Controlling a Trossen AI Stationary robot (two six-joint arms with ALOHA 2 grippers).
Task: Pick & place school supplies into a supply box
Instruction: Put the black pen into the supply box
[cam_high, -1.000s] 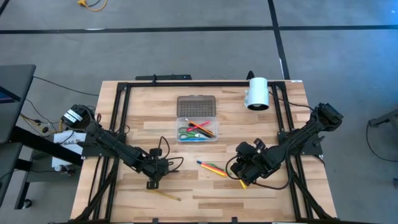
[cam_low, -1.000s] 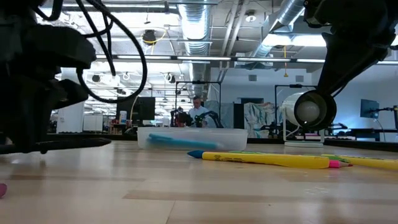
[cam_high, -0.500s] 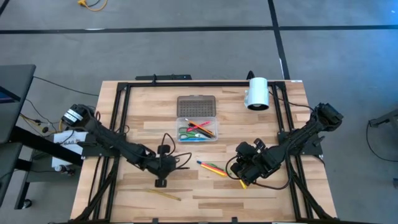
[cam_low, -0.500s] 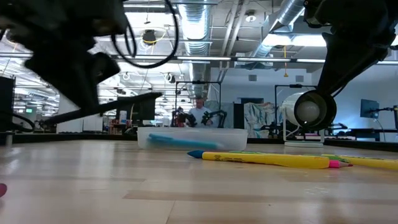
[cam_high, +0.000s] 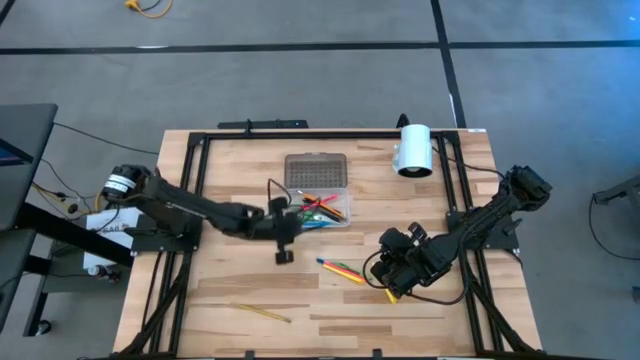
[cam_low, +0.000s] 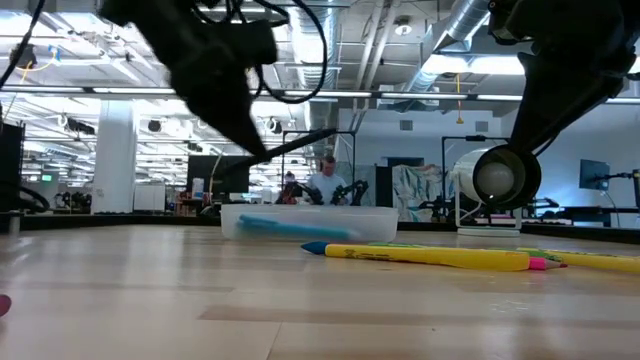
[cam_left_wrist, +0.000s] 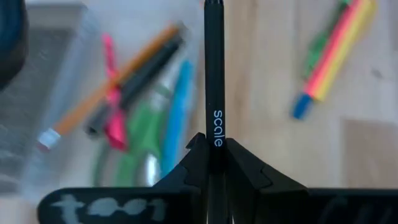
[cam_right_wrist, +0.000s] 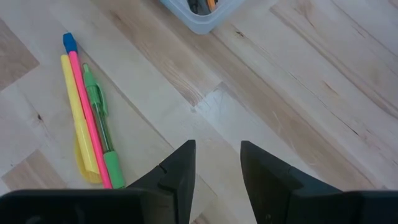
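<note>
My left gripper is shut on a black marker, a thin dark rod in the low view. It hovers at the near left corner of the clear supply box. The box holds green scissors and several pens, and its dotted grey lid lies flat behind it. A yellow, pink and green pen bundle lies on the wood. My right gripper is open, low over the table just right of that bundle. My left gripper pinches the black marker between its two fingers at the printed part of the barrel. The marker runs along the fingers and sticks out well past their tips. It is lifted clear of the table, tilted, with its free end higher.
A white cylinder lies at the far right of the table. One yellow pencil lies near the near edge, another yellow one under the right gripper. Black frame rails run along the left, right and far sides. Bare wood lies between bundle and box.
My left gripper has carried the marker from the near left part of the table toward the far edge and to the right, up to the box. It has risen, and the marker has tipped from level to slanted. The right arm has kept still.
</note>
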